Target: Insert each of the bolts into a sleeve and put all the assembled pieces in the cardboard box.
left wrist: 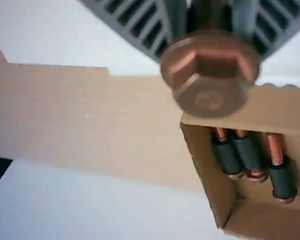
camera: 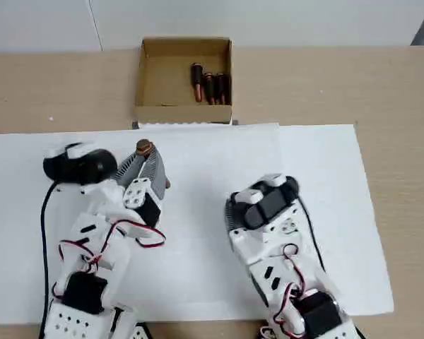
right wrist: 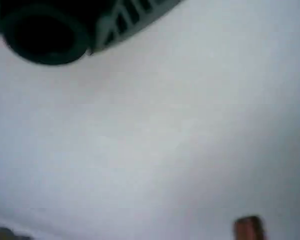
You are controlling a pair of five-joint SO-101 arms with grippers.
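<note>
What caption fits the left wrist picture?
Jaws grip a copper bolt beside the cardboard box, three finished pieces inside.

Left side of the cardboard box (camera: 155, 78) floor bare, three assembled pieces (camera: 210, 85) crowding its right side, left gripper (camera: 145, 157) clamped on a bolt (camera: 144, 147) just short of the box's near wall, open white paper (camera: 198, 240) between the arms, right arm (camera: 265, 205) blocking the sheet's right-centre

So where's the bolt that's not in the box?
In the high view, the bolt is held in the left pincer, over the white paper just in front of the box.
</note>
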